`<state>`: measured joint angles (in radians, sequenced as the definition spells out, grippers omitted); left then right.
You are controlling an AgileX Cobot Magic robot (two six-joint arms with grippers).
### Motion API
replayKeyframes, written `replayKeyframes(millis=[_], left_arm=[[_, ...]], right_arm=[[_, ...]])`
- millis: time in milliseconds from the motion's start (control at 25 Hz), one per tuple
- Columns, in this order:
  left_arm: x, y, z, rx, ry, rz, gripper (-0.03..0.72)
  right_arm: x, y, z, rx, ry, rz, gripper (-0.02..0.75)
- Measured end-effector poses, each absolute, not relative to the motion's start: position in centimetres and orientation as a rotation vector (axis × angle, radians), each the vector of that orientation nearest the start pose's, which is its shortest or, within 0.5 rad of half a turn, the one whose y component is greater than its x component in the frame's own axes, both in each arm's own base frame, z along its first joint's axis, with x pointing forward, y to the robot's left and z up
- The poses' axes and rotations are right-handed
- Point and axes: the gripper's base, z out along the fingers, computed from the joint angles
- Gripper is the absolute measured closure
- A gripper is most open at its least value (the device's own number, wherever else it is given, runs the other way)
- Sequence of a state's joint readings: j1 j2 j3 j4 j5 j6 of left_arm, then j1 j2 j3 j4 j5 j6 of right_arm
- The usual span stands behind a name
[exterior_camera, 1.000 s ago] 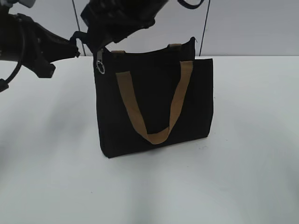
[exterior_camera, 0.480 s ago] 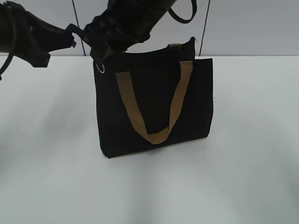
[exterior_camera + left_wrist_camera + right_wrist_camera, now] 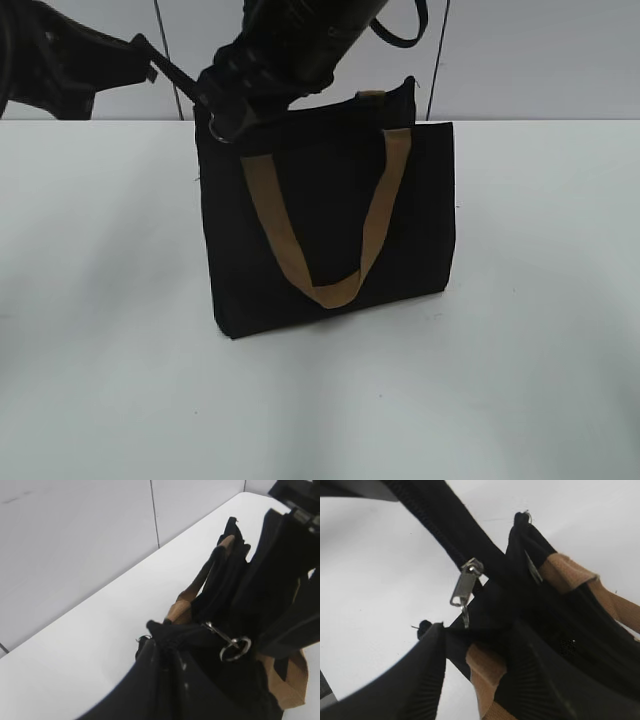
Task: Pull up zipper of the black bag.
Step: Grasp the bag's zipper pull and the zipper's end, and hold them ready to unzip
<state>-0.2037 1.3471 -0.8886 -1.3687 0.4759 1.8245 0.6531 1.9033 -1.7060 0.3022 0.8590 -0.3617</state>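
In the exterior view the left arm [image 3: 75, 60] reaches in from the upper left, stretched roughly level toward the black bag's top left corner; its tool [image 3: 165, 72] ends just beside that corner, and whether it is wide or narrow cannot be told there. The left wrist view shows more: the left tool's dark fingers [image 3: 155, 680] pinch a strip of black fabric up and to the left of the corner, with a silvery clip and ring [image 3: 231, 645] hanging just beyond.

The black bag [image 3: 330, 215] stands upright near the middle of the white table [image 3: 540, 330], one tan strap [image 3: 320, 215] looping down its front face.

The right arm [image 3: 300, 40] slants down from above onto the same top left corner. The right wrist view also shows the zipper [image 3: 465, 585]: its silvery pull dangles free from the black zip line, above the right tool [image 3: 475, 670], whose ribbed fingers [image 3: 427, 680] stand part open at the bag's top edge beside a tan strap end.
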Motion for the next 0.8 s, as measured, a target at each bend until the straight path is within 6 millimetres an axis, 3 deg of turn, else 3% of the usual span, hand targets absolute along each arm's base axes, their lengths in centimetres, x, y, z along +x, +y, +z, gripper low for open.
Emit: replayKeyframes(millis=[800], left_arm=[[27.12, -9.88, 30.33, 0.936, 1.759, -0.307, 0.668]], right_arm=[[33.59, 28.23, 30.41, -1.168, 2.156, 0.429, 0.401]])
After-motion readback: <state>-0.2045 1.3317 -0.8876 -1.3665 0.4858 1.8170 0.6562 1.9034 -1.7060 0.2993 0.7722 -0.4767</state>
